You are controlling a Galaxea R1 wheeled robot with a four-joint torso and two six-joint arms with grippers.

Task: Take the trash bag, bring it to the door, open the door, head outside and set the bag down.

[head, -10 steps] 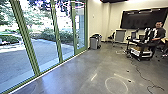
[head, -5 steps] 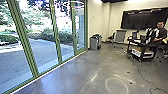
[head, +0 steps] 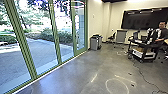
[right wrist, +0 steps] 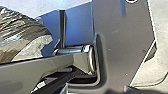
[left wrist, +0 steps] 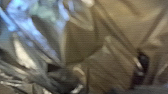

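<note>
Trash bag (left wrist: pixel 82 47) wrinkled, up close to L gripper's fingers; can't tell finger state, L gripper or R gripper. Well apart from fingers, indoors: green-framed glass wall (head: pixel 55 32), gray bin (head: pixel 94 44), person (head: pixel 163 33) at blk cart (head: pixel 143 45).

I have a wide lane along the floor (head: pixel 71 75), between the green-framed glass wall (head: pixel 56 37) on my left and the loaded cart (head: pixel 141 60) on my right. A person (head: pixel 163 33) blocks the space just behind the cart, and a cable (head: pixel 141 72) trails across the floor on that side. At the far end, the grey bin (head: pixel 94 43) narrows the lane near the glass wall. Crumpled plastic of the trash bag (left wrist: pixel 82 45) crowds the space right before my left wrist.
</note>
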